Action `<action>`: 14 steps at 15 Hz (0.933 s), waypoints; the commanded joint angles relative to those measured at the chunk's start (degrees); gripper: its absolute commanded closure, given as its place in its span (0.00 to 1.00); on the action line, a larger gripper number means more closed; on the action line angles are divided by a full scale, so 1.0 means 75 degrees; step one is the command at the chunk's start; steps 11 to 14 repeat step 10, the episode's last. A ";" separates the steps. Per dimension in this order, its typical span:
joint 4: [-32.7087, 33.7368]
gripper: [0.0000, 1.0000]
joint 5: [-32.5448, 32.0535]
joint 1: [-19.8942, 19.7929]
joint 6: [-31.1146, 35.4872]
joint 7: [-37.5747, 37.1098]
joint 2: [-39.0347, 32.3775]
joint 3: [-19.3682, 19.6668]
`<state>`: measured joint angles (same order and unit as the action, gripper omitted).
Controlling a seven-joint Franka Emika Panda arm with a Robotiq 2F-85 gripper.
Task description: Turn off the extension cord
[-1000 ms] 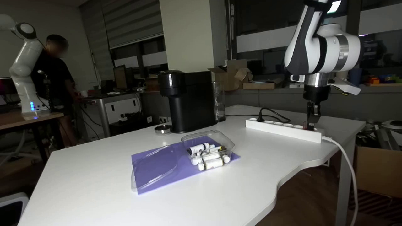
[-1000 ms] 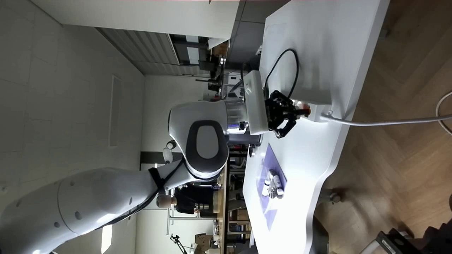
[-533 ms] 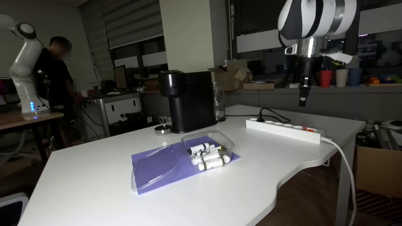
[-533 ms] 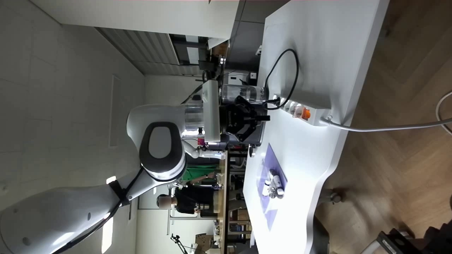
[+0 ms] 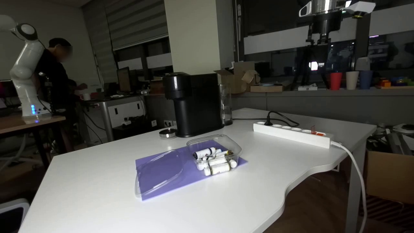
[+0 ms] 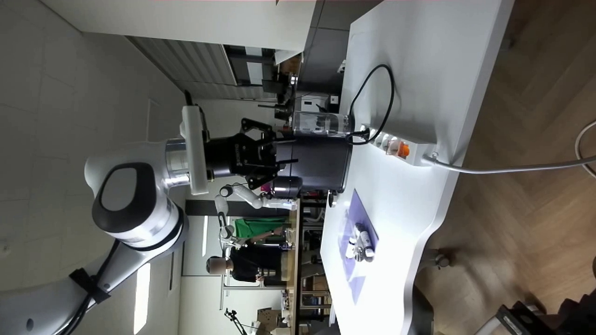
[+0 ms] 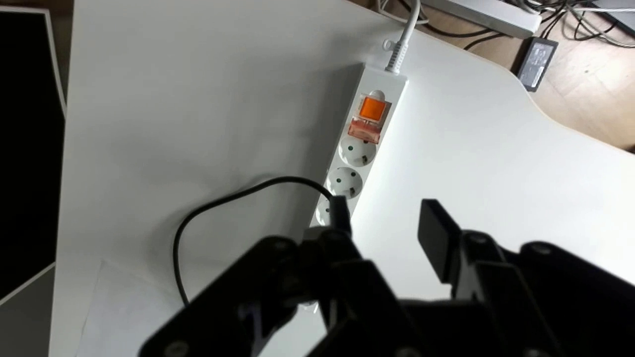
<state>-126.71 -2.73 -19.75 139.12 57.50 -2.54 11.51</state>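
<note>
Gripper (image 7: 387,224) hangs partly open, well above the power strip (image 5: 292,135); red cup (image 5: 335,81) only shows in an exterior view.

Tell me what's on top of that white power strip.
The power strip carries an orange switch, a raised transparent flap, round sockets and a black plug, which hides the socket beneath it.

Table (image 5: 97,200) white, one edge curved, top bright against dim surroundings. In an exterior view, behind table: pale pillar (image 5: 192,35), dark windows (image 5: 271,16), striped blinds (image 5: 139,19). Left of table: wood-topped desk (image 5: 16,125). In an exterior view, below table: wood-patterned floor (image 6: 526,209); above table level: lit ceiling lamp (image 6: 142,298).
</note>
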 commanded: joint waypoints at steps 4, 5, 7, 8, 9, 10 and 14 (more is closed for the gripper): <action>0.0343 0.07 -0.0472 0.0190 -0.0981 -0.0552 0.0437 0.0355; 0.0414 0.01 -0.0514 0.0190 -0.1131 -0.0557 0.0446 0.0386; 0.0575 0.00 -0.0741 0.0194 -0.1490 -0.0677 0.0425 0.0434; 0.0353 0.04 -0.0449 0.0208 -0.1131 -0.0267 0.0411 0.0451; 0.0412 0.00 -0.0527 0.0205 -0.1249 -0.0307 0.0411 0.0467; 0.0438 0.00 -0.0550 0.0203 -0.1298 -0.0322 0.0411 0.0475; 0.0438 0.00 -0.0550 0.0203 -0.1298 -0.0322 0.0411 0.0475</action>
